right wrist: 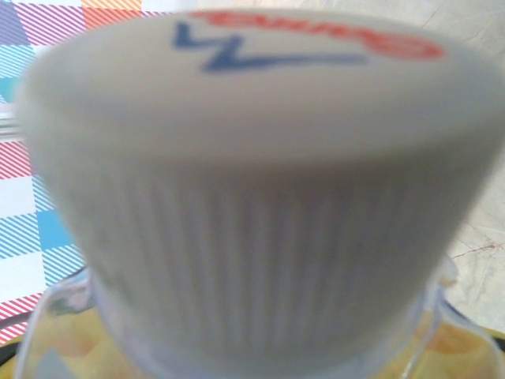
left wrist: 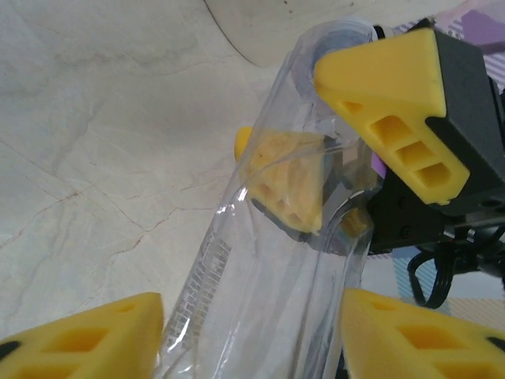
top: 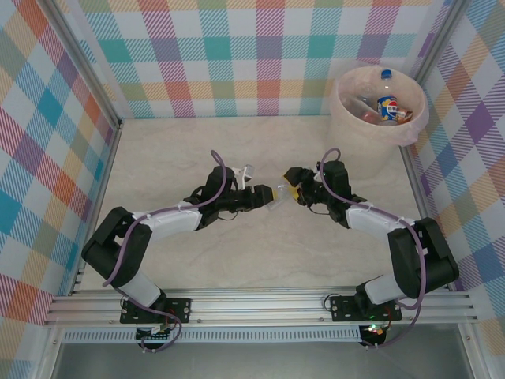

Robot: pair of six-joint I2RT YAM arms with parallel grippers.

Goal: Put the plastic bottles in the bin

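A clear plastic bottle (top: 273,196) hangs mid-table between both grippers. In the left wrist view its flattened body (left wrist: 268,284) runs up from between my left gripper (left wrist: 252,347), whose yellow fingers (left wrist: 87,339) lie against both its sides; whether they press it I cannot tell. My right gripper (top: 286,192) is closing on the bottle's neck end, one yellow finger (left wrist: 387,79) in front and one behind the plastic. The bottle's white ribbed cap (right wrist: 252,181) sits close to the right wrist camera. The cream bin (top: 341,110) at the far right holds several bottles (top: 387,105).
Checked walls close in the marble-patterned table (top: 173,150) on the left, back and right. A metal rail (top: 260,304) runs along the near edge by the arm bases. The bin stands in the far right corner, against the right wall.
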